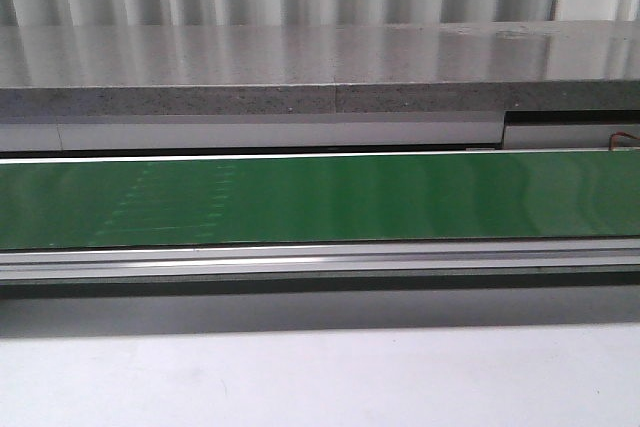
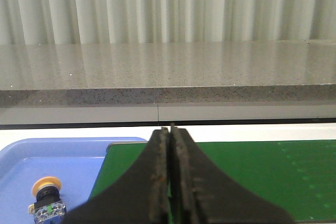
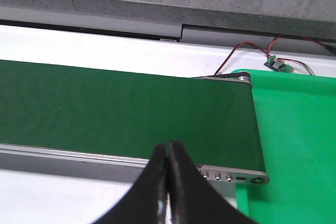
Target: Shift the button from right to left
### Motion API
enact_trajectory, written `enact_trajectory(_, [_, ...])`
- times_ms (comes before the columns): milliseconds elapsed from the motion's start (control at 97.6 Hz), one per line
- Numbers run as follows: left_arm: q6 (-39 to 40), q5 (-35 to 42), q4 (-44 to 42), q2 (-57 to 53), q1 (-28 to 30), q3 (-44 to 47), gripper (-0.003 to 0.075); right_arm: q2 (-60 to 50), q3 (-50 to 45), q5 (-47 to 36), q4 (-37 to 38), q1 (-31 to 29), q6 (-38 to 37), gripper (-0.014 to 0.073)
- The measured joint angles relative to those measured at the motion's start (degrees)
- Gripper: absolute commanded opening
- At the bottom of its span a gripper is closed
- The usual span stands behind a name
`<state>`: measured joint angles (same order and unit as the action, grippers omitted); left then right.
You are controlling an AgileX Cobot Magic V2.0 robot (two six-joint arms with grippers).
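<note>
Left claw [image 2: 171,129] hides part of belt [image 2: 252,177]; button [image 2: 47,203] cropped.

White table [image 1: 300,377] carries a long green conveyor belt [image 1: 320,199] with a silver side rail [image 1: 320,259], running across the front view. Left wrist view: a blue tray [image 2: 68,156] sits on the table at the belt's end, just beside the closed jaws and past one side of them; a small piece with an orange cap [image 2: 46,198] lies in the tray. Right wrist view: belt end roller sits just beyond the closed jaws, a bright green mat [image 3: 294,145] lies flat on the table touching that end, off to the jaws' side. Red and black wires [image 3: 247,53] and a small circuit board [image 3: 275,65] lie on the white surface well past the jaws. A grey speckled ledge [image 1: 320,67] runs behind.
</note>
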<state>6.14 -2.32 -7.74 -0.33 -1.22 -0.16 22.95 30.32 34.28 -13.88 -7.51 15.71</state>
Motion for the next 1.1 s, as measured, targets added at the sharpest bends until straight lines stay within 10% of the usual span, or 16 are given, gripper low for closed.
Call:
enact_trajectory(441, [0.00,0.00,0.00,0.00,0.00,0.00,-0.0020,-1.57,-1.63,-1.89,0.74,0.00,-0.90,-0.0067])
enact_trajectory(830, [0.00,0.00,0.00,0.00,0.00,0.00,-0.0020,-12.98,-13.28,-11.34,19.00,6.00,-24.97,-0.0067])
enact_trajectory(1097, [0.00,0.00,0.00,0.00,0.00,0.00,-0.0020,-19.70,-21.47,-17.96,20.94,7.26,-27.57,-0.0067])
